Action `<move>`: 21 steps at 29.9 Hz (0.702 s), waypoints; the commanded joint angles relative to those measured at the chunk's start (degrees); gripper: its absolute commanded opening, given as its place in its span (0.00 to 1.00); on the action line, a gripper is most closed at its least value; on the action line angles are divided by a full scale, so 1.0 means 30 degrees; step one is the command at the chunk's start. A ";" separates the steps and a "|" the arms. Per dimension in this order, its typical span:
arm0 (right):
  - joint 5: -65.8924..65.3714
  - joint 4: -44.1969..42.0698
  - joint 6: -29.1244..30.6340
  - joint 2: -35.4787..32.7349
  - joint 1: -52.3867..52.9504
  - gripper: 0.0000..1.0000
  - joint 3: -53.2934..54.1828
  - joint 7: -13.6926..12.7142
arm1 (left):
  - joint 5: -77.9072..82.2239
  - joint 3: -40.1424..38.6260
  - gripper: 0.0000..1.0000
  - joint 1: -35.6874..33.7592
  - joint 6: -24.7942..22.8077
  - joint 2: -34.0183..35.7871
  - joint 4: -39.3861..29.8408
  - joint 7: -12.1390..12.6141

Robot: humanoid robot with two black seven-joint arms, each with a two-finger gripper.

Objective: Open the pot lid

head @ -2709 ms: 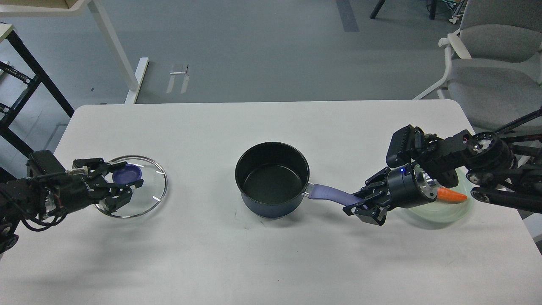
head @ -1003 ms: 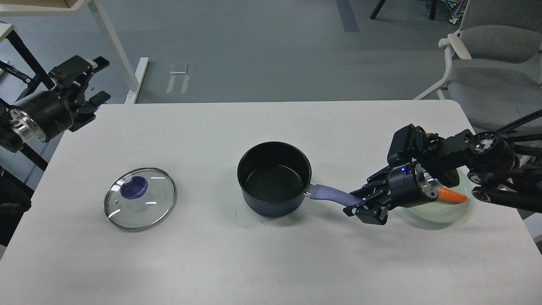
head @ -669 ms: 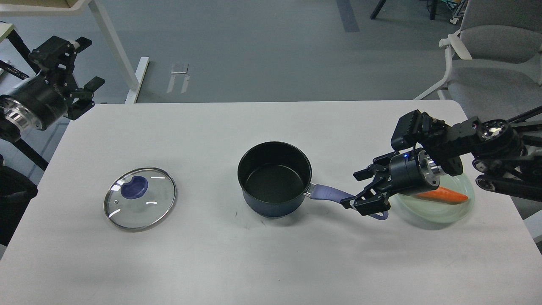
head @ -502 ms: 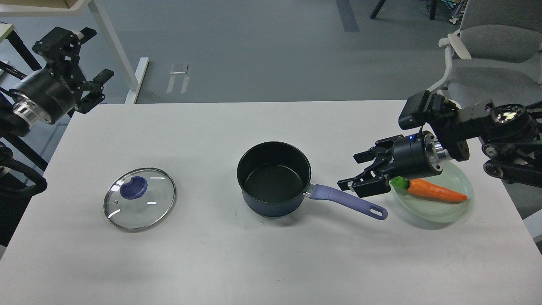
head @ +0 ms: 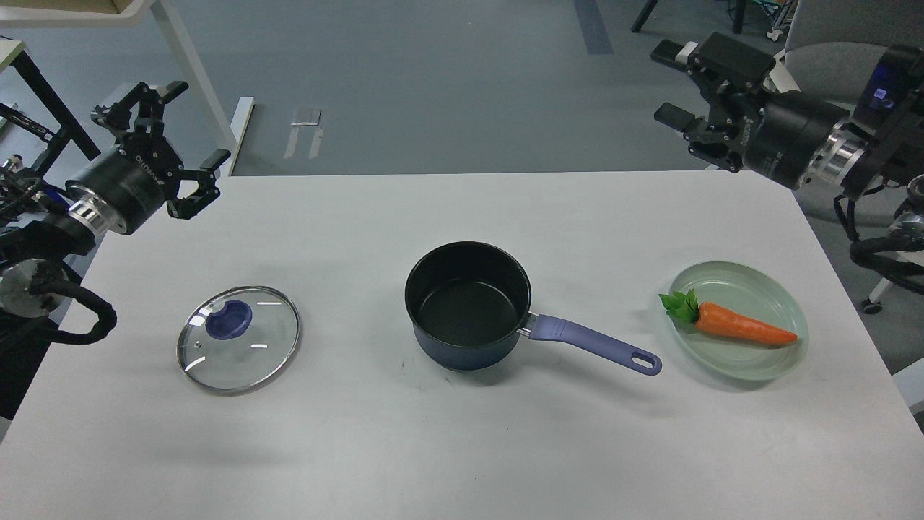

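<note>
The dark navy pot (head: 467, 307) stands uncovered at the middle of the white table (head: 462, 448), its lavender handle (head: 595, 344) pointing right. The glass lid (head: 238, 339) with the purple-blue knob lies flat on the table to the left of the pot. My left gripper (head: 173, 137) is open and empty, raised above the table's far left corner. My right gripper (head: 675, 83) is open and empty, raised beyond the table's far right corner.
A pale green plate (head: 751, 365) with an orange carrot (head: 740, 325) sits at the right of the table. A grey office chair (head: 830, 22) stands behind the right arm. A white desk leg (head: 198, 87) and a black frame stand at the far left.
My right gripper has let go of the pot handle and risen up and back to the far right. My left gripper has left the lid on the table and lifted away.
</note>
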 commanded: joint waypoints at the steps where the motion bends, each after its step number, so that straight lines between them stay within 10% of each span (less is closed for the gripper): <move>1: 0.3366 -0.1537 0.0033 0.0665 -0.3458 0.98 0.2894 0.0003 | -0.0449 -0.1526 0.99 0.1236 -0.0164 -0.0841 0.0342 0.1199; 21: 0.4134 -0.3915 0.0238 0.5151 -1.1435 0.99 0.9142 0.0003 | -0.0303 -0.3785 0.99 0.5282 -0.0985 -0.2103 0.0401 0.1083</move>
